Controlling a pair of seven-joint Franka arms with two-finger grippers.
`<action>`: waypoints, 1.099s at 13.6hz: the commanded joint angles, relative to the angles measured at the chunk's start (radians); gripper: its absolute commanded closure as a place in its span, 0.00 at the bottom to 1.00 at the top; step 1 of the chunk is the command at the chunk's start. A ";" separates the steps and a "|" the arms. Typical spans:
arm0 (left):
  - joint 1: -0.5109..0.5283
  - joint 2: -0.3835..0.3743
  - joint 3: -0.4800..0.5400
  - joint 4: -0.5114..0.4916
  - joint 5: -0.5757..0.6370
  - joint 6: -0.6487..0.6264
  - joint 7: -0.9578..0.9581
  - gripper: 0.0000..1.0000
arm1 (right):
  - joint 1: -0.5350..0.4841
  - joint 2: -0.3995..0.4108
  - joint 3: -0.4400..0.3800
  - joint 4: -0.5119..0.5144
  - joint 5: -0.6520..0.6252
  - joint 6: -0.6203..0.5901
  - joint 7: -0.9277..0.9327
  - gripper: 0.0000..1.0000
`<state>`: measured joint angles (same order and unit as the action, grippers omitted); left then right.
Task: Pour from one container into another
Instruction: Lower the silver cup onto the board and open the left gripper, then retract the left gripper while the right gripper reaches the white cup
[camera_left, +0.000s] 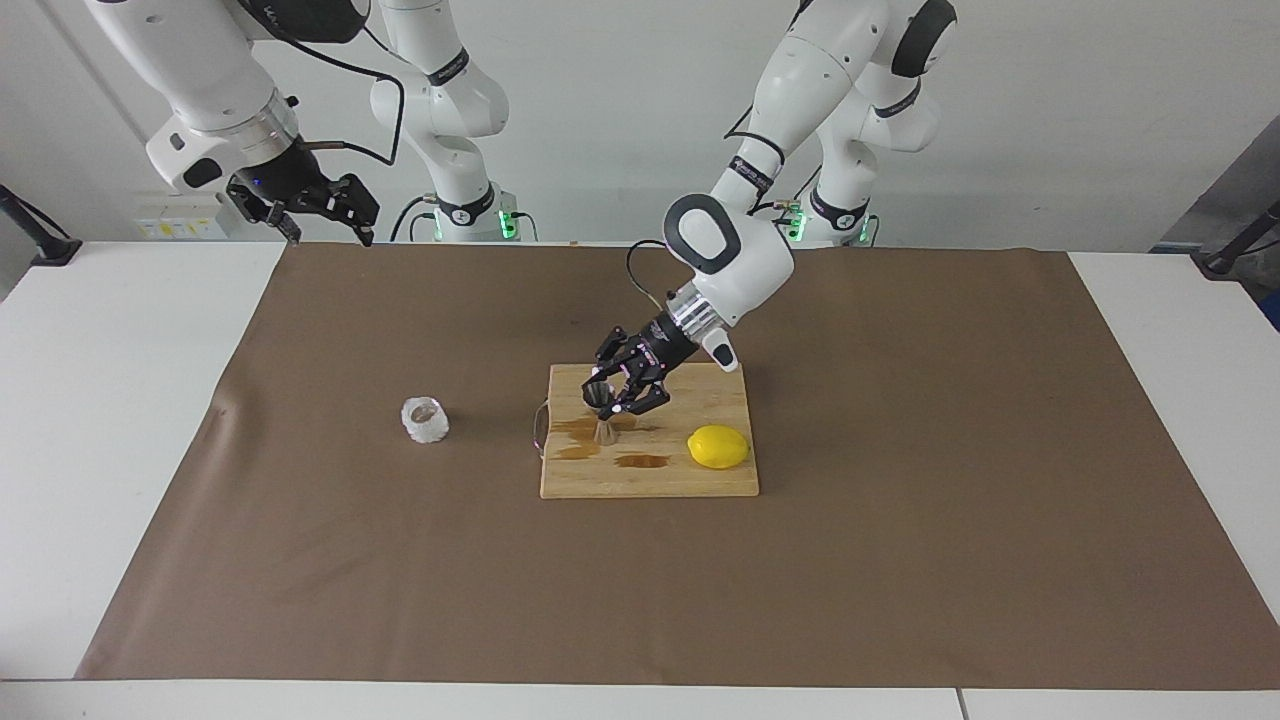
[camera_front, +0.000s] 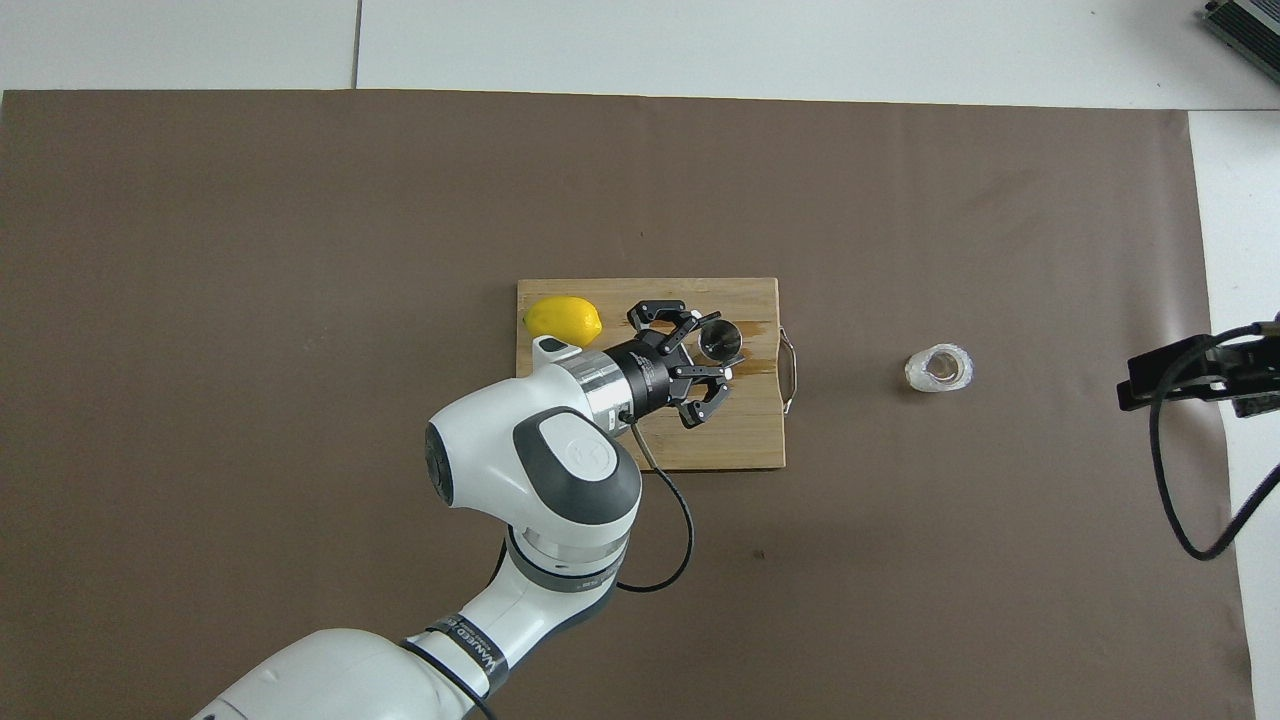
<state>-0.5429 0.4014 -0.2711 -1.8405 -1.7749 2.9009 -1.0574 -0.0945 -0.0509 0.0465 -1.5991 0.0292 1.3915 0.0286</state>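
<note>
The steel jigger (camera_left: 604, 428) stands upright on the wooden cutting board (camera_left: 650, 482), at the board's end toward the right arm; the overhead view shows its dark inside (camera_front: 720, 338). My left gripper (camera_left: 611, 393) is open, with a finger on either side of the jigger's upper cone (camera_front: 713, 348). The whitish textured glass cup (camera_left: 424, 420) stands on the brown mat beside the board, toward the right arm's end (camera_front: 939, 368). My right gripper (camera_left: 330, 222) waits open, raised over the mat's edge (camera_front: 1180, 375).
A yellow lemon (camera_left: 718, 446) lies on the board (camera_front: 740, 445) at its end toward the left arm. Brown wet patches (camera_left: 640, 461) mark the board by the jigger. A metal handle (camera_front: 791, 372) sticks out of the board toward the cup.
</note>
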 joint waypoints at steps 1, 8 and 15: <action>0.003 0.005 0.001 0.006 -0.003 0.021 0.014 0.28 | -0.007 -0.021 0.007 -0.022 -0.011 -0.009 0.014 0.00; 0.027 -0.002 0.004 0.006 0.035 0.032 0.016 0.00 | -0.001 -0.108 0.009 -0.212 -0.009 0.144 -0.208 0.00; 0.093 -0.052 0.010 -0.068 0.173 -0.022 0.033 0.00 | -0.043 -0.170 -0.002 -0.427 -0.012 0.470 -1.058 0.00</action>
<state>-0.4766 0.3930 -0.2600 -1.8527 -1.6355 2.9135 -1.0339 -0.1182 -0.1729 0.0408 -1.9315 0.0292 1.7742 -0.8178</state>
